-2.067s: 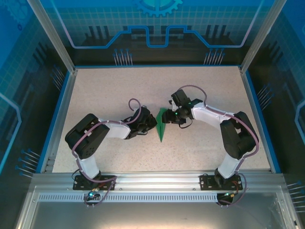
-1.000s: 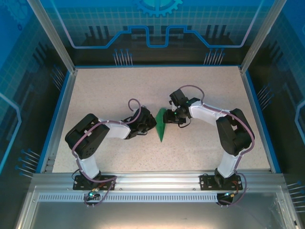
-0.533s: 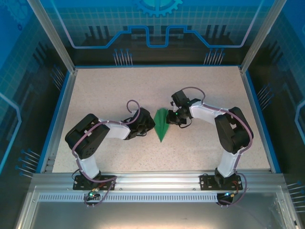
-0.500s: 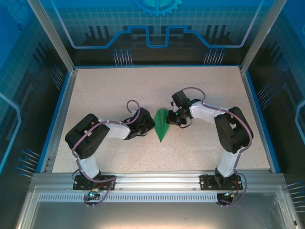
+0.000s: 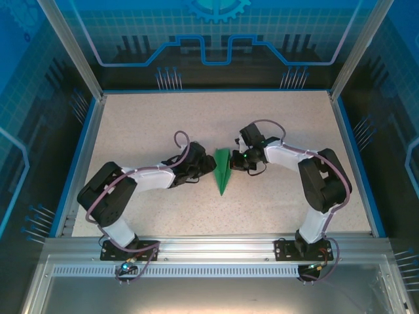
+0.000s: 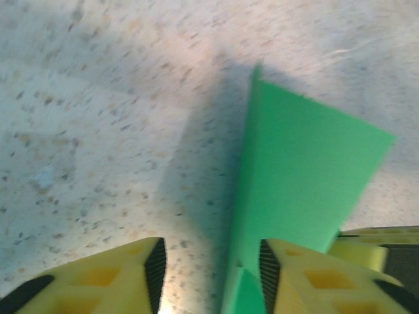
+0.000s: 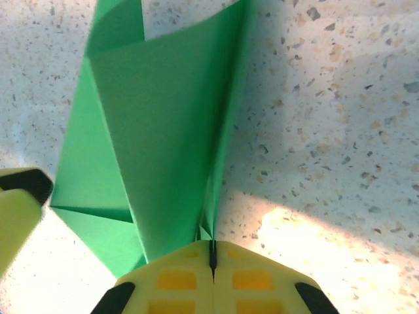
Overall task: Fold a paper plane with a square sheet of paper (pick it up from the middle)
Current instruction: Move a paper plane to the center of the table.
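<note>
From the top camera, the paper plane (image 5: 222, 171) can be seen lying mid-table (image 5: 150, 118), long axis running near-to-far with the pointy nose aimed back at the arm bases. It's flanked by the left gripper (image 5: 207, 169) and the right gripper (image 5: 234, 163), both pretty much up against it. In the left wrist view, the left gripper (image 6: 209, 271) is seen with its jaws spread apart and nothing clamped. The green paper (image 6: 308, 176) is stood up just off to its right, one folded edge tucked right beside the inner face of the right-hand finger. In the right wrist view, the right gripper (image 7: 213, 271) is seen clenched, fingers pressed flat together, and the plane's (image 7: 163, 131) bottom crease is run straight into that seam, so it's judged to be pinched there, with the folded sides fanning away. The hold is reckoned to be with the right arm, and the next move is probably hinged on that crease pointing straight out from its fingers.
</note>
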Controlling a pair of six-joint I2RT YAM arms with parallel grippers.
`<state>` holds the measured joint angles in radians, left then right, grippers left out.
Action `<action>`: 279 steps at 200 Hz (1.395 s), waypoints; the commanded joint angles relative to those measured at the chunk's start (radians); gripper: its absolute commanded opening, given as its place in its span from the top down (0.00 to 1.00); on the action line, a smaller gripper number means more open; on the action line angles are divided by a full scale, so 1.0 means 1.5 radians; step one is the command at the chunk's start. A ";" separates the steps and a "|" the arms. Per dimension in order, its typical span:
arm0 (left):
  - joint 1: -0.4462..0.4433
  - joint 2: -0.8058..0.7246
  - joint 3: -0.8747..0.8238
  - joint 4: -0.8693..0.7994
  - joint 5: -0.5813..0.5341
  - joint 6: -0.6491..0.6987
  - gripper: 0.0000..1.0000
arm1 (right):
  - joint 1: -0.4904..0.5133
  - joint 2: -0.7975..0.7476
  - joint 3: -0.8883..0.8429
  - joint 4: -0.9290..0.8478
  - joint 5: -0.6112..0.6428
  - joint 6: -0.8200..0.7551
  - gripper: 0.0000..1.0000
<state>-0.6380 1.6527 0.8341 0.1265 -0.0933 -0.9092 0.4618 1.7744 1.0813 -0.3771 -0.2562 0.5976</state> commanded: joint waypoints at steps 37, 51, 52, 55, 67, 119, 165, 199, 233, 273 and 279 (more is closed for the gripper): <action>-0.023 -0.037 0.099 -0.129 0.000 0.126 0.38 | 0.005 -0.030 0.037 -0.074 0.032 -0.048 1.00; -0.029 -0.017 0.124 -0.141 0.008 0.133 0.37 | 0.008 -0.031 0.038 -0.070 0.026 -0.054 1.00; -0.030 -0.015 0.125 -0.141 0.008 0.133 0.37 | 0.008 -0.032 0.038 -0.070 0.026 -0.054 1.00; -0.031 -0.010 0.131 -0.144 0.011 0.134 0.37 | 0.008 -0.032 0.037 -0.070 0.024 -0.055 1.00; -0.032 0.012 0.148 -0.149 0.018 0.132 0.37 | 0.009 -0.032 0.036 -0.067 0.021 -0.059 1.00; -0.032 0.099 0.220 -0.178 0.028 0.113 0.45 | 0.008 -0.032 0.025 -0.052 0.000 -0.066 1.00; -0.027 0.137 0.249 -0.201 0.011 0.090 0.56 | 0.002 -0.033 0.015 -0.046 -0.004 -0.069 1.00; -0.022 0.143 0.246 -0.232 -0.032 0.064 0.72 | -0.009 -0.023 0.009 -0.047 0.004 -0.073 1.00; -0.022 0.153 0.246 -0.245 -0.041 0.052 0.86 | -0.017 -0.001 0.007 -0.047 0.013 -0.073 1.00; -0.021 0.163 0.251 -0.253 -0.044 0.041 0.95 | -0.029 0.031 0.010 -0.060 0.034 -0.059 0.95; -0.021 0.163 0.252 -0.253 -0.044 0.041 0.97 | -0.030 0.037 0.012 -0.061 0.034 -0.059 0.94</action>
<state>-0.6758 1.8786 1.1835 -0.2127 -0.1387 -0.8330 0.4408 1.7863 1.1069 -0.4454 -0.2279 0.5045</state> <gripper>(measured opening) 0.072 0.044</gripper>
